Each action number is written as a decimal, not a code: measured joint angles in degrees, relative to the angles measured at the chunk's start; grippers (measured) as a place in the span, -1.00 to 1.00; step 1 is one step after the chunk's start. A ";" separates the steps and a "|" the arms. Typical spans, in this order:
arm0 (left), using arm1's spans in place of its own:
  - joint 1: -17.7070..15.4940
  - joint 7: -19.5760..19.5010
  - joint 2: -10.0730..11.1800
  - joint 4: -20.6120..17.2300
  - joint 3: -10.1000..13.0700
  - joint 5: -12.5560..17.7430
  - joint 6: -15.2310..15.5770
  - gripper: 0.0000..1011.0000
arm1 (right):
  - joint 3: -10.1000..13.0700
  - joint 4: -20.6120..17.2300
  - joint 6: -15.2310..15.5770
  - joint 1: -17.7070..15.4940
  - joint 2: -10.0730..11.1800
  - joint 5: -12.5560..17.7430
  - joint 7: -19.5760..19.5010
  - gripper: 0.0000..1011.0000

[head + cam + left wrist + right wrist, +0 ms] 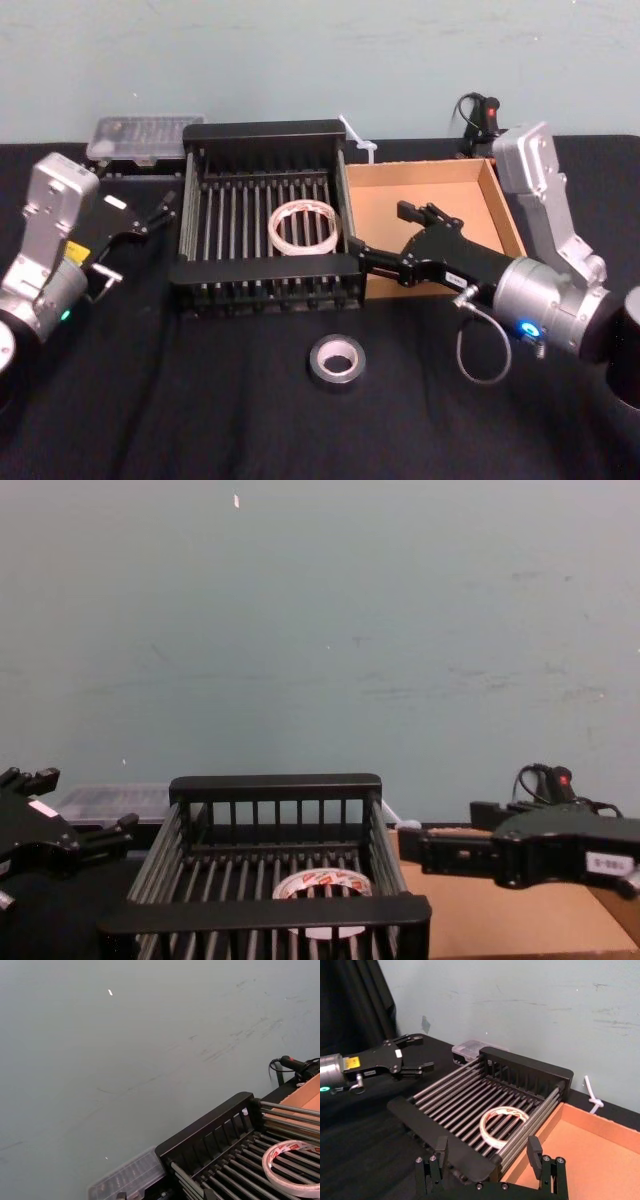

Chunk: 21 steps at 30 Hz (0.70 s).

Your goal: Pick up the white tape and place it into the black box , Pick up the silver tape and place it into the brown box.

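Now the right end effector, released and empty, is needing to descend squarely over the thick grey-silver tape roll, straddling its rim.

1. In the left wrist view, the white tape is cut off at the lower right corner of the frame.
2. In the chest view, the black box hides the lower part of the tape behind its near rim, and the bottom edge cuts the box off.
3. The brown box runs off the right and bottom edges of the right wrist view.
4. In the head view, the right gripper covers part of the brown box's floor at centre right.
5. The clear case at the chest view's lower left is too blurred to read its contents.
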 joint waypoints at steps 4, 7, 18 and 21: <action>0.00 0.00 0.00 0.00 0.00 0.00 0.00 0.98 | 0.46 -2.80 0.90 -1.67 2.10 1.35 0.11 0.98; 0.00 0.00 0.00 0.00 0.00 0.00 0.00 0.98 | 0.52 -4.78 1.81 -2.64 3.57 1.93 0.13 0.98; 0.00 0.00 0.00 0.00 0.00 0.00 0.00 0.98 | 0.13 -9.47 4.86 -4.60 7.39 3.61 -0.46 0.98; 0.00 0.00 0.00 0.00 0.00 0.00 0.00 0.98 | 0.12 -10.36 6.41 -4.79 8.08 4.36 -1.01 0.98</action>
